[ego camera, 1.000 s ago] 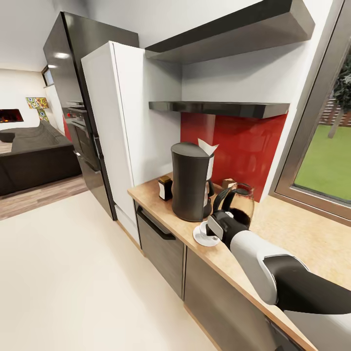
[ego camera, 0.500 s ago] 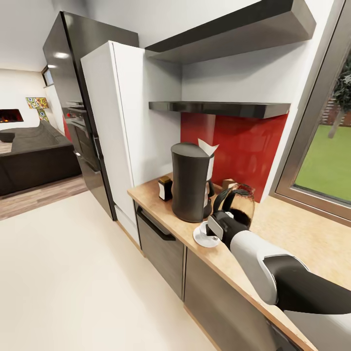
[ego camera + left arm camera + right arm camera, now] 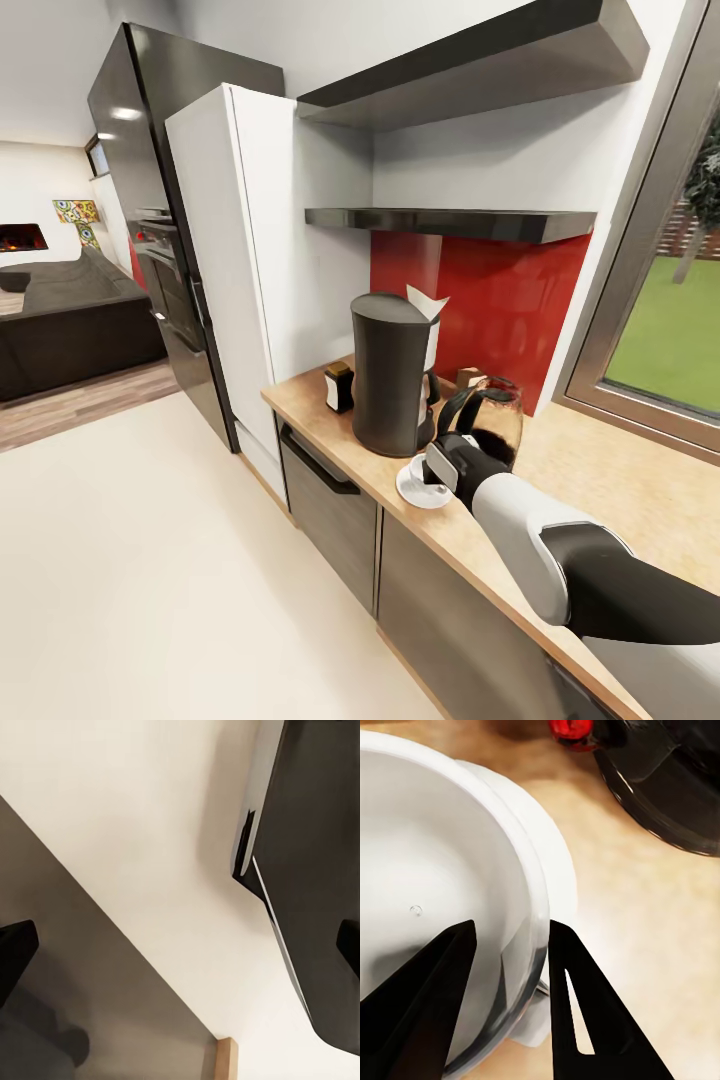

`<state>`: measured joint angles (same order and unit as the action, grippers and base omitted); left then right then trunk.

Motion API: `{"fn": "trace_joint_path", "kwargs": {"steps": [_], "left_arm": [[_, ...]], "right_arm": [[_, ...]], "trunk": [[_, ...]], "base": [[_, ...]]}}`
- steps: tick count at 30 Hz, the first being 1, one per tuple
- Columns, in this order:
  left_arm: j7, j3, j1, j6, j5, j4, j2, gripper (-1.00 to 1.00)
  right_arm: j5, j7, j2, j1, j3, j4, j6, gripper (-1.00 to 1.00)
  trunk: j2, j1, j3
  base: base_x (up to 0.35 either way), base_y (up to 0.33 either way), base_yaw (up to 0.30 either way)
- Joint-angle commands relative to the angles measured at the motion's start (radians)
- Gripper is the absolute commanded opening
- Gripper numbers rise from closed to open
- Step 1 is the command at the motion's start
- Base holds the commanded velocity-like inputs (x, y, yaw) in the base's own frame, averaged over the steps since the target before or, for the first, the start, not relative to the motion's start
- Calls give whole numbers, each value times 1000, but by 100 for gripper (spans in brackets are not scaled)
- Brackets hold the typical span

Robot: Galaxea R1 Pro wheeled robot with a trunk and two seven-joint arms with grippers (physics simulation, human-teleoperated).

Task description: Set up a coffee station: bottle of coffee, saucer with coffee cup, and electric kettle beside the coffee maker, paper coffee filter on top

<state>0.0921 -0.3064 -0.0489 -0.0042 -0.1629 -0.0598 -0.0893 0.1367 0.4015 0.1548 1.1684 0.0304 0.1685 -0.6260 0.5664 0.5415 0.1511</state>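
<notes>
Nothing is seen to have changed over the last second: the right gripper (image 3: 510,967) remains at the coffee cup (image 3: 442,885), its fingers (image 3: 424,1001) closed on the cup's wall, one inside, one outside. The cup rests on the saucer (image 3: 410,487) near the counter's front edge, just beside the coffee maker (image 3: 392,370) and electric kettle (image 3: 490,420). Release is judged to be the remaining step. The bottle of coffee (image 3: 338,386) bears a white label; no writing can be read.

A tall black oven cabinet stands at ten o'clock, a white cabinet (image 3: 270,250) just beside it. A red backsplash (image 3: 500,290) fills the wall at two o'clock, a window (image 3: 670,330) at three. A dark sofa (image 3: 70,320) sits at nine o'clock on a wood floor (image 3: 130,580).
</notes>
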Motion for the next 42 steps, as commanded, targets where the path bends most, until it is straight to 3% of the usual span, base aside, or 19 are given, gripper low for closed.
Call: {"fn": "trace_joint_path", "kwargs": {"steps": [1,8,9,42], "left_arm": [[1,-8,0,0,-10,-2,0,100],[1,-8,0,0,-10,-2,0,100],[1,-8,0,0,-10,-2,0,100],[1,-8,0,0,-10,-2,0,100]], "right_arm": [[11,6,0,0,3,1,-3,-100],[11,6,0,-8,4,2,-3,-100],[11,6,0,-8,4,2,-3,100],[12,6,2,-9,5,9,-3,100]], "trunk": [[1,0,1],[1,0,1],[1,0,1],[1,0,1]], "base": [[0,0,0],[0,0,0],[0,0,0],[0,0,0]]}}
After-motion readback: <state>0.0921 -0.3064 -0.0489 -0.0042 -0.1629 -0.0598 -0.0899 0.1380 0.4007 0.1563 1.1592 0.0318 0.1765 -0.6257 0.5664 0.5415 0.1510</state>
